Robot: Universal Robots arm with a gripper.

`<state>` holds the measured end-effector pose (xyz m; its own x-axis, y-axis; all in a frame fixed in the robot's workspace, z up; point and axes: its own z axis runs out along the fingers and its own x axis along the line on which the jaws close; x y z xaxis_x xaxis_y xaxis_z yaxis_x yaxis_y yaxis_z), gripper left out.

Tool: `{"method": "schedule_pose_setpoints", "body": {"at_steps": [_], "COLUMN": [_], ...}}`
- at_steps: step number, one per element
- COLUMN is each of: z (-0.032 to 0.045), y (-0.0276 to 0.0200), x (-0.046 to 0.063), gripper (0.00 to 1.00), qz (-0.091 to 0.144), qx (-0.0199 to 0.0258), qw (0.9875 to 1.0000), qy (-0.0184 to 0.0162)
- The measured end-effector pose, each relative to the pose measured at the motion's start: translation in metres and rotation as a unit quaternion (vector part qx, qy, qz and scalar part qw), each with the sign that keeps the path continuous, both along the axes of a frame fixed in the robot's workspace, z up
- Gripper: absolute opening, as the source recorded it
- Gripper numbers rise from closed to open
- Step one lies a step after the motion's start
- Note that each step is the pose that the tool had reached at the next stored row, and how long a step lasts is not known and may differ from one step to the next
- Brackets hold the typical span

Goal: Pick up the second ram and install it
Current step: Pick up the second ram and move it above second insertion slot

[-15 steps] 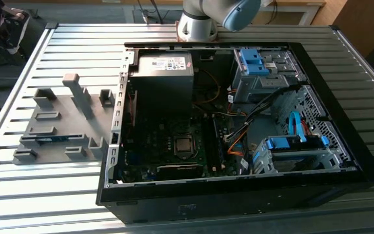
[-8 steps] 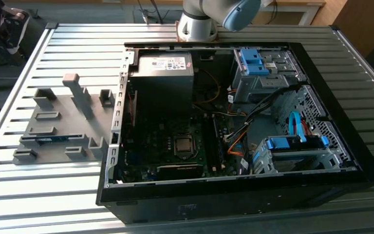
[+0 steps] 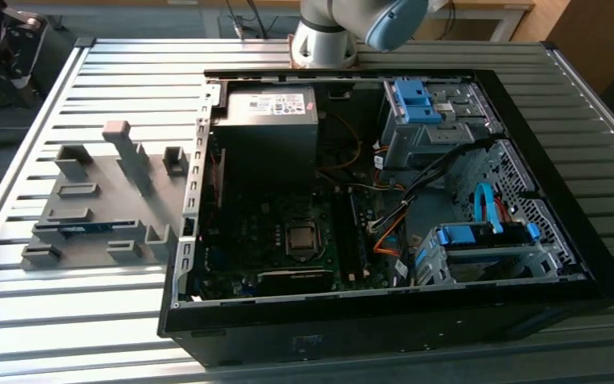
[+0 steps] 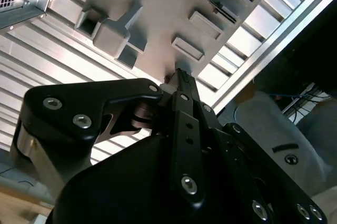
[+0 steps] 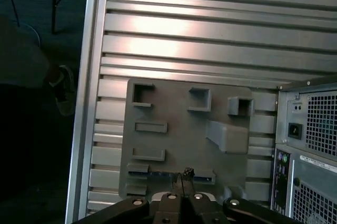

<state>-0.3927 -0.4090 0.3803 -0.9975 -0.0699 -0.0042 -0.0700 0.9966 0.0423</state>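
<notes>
As you scan from the exterior view's left, bench: your slatted metal bench (image 3: 105, 88) carries everything here.
Rack: you have a gray slotted rack (image 3: 115, 188) lying flat on the bench, just beside the case's open side.
Second ram: the second ram (image 3: 73, 230) sits in a slot along the rack's near edge, a thin blue-green strip, not picked up.
Hand: in both wrist views your hand (image 5: 180, 176) hangs above the rack, apart from it; its fingers are pressed together and hold nothing, and the tips line up with the ram's slot.
Arm: its base (image 3: 323, 36) stands at the bench's far edge, behind the case.
Case: the black computer case (image 3: 392, 320) lies open, with the power supply (image 3: 269, 120) at its far end.
Clips: bright blue drive-bay clips (image 3: 414, 100) sit toward the exterior view's right.
</notes>
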Motion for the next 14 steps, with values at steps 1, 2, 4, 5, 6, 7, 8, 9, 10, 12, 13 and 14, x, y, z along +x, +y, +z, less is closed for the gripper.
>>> {"method": "schedule_pose_setpoints", "body": {"at_steps": [1, 2, 4, 5, 6, 7, 8, 9, 10, 12, 13, 14], "z": [0.0000, 0.0000, 0.0000, 0.0000, 0.0000, 0.0001, 0.0000, 0.0001, 0.0000, 0.0000, 0.0000, 0.0000], "y": [-0.0001, -0.0001, -0.0002, -0.0002, -0.0002, -0.0002, -0.0002, -0.0002, -0.0002, -0.0003, -0.0003, -0.0003], "x": [-0.0002, -0.0004, -0.0007, -0.0009, -0.0010, -0.0011, -0.0012, -0.0013, -0.0014, -0.0016, -0.0016, -0.0017], "gripper": [0.10, 0.10, 0.10, 0.10, 0.10, 0.10, 0.10, 0.10, 0.10, 0.10, 0.10, 0.10], "qz": [0.006, 0.011, 0.022, 0.028, 0.034, 0.040, 0.046, 0.051, 0.057, 0.067, 0.071, 0.075], "qx": [0.0000, 0.0000, -0.0001, -0.0001, -0.0003, -0.0004, -0.0005, -0.0007, -0.0008, -0.0011, -0.0014, -0.0016], "qw": [1.0000, 0.9999, 0.9998, 0.9996, 0.9994, 0.9992, 0.9989, 0.9987, 0.9984, 0.9978, 0.9975, 0.9972], "qy": [0.0000, 0.0000, 0.0000, 0.0000, 0.0001, 0.0001, 0.0000, 0.0001, 0.0000, 0.0000, 0.0000, 0.0001]}}
